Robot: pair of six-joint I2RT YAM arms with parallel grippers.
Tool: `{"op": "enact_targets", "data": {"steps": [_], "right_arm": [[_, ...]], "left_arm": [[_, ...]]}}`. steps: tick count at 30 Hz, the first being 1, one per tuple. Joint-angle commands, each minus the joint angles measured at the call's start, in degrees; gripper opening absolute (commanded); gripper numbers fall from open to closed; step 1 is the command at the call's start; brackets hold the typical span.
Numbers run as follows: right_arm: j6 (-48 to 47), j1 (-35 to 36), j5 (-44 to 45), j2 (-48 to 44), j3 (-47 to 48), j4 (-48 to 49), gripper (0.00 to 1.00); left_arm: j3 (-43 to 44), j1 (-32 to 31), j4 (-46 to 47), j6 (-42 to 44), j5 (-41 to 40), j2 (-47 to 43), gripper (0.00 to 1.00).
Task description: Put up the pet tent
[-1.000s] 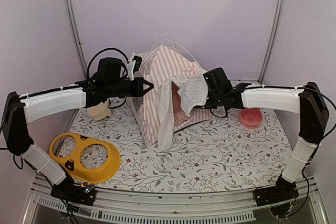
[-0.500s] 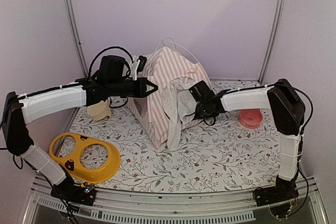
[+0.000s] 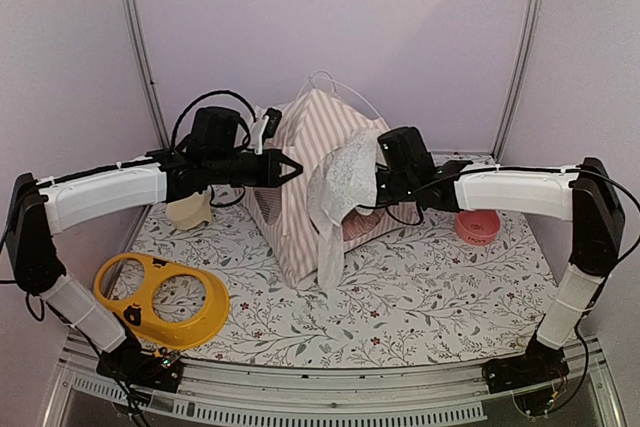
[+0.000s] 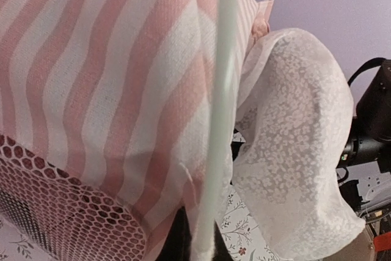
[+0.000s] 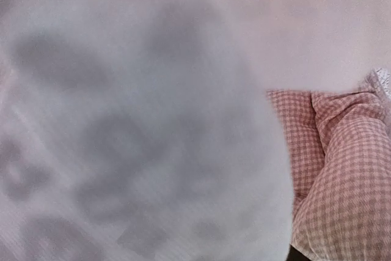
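The pet tent (image 3: 310, 152) stands upright at the far middle of the table (image 3: 420, 297). Its sheer curtain (image 3: 340, 182) is held up off the doorway, apparently to open the entrance, and a checked cushion (image 5: 342, 169) shows inside. The right gripper (image 3: 382, 182) is buried in that curtain, its jaws half open, though whether they are closing cannot be told. The left gripper (image 3: 285, 167), drawn together, seemingly pinches the wire pole (image 4: 217, 108) at the tent's left side, judged a bracing hold.

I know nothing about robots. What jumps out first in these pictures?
The pink-and-white striped pet tent stands mid-table toward the back, its sheer white curtain drooping in front. The left gripper meets its left side, and the right gripper is at the curtain. A yellow two-holed stand lies front left.
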Motion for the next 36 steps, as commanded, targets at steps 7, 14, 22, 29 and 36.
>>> {"op": "enact_targets", "data": {"steps": [7,14,22,29,36], "right_arm": [[12.3,-4.6,-1.5,13.2,3.5,12.6,0.37],[25.2,-8.4,-24.6,28.3,7.9,46.6,0.33],[19.8,-0.3,-19.3,38.5,20.0,40.0,0.33],[7.2,2.8,-8.8,44.5,28.3,9.5,0.41],[-0.4,0.9,-10.4,45.8,39.5,-10.4,0.45]], "left_arm": [[-2.9,-0.9,5.8,-4.8,9.1,-0.9,0.0],[-3.9,-1.2,14.8,-1.9,27.0,1.1,0.0],[-1.4,-3.2,25.1,-0.9,41.5,7.9,0.0],[3.8,-0.6,9.7,7.9,28.5,7.7,0.0],[3.4,1.4,5.6,6.3,17.3,3.3,0.0]]}}
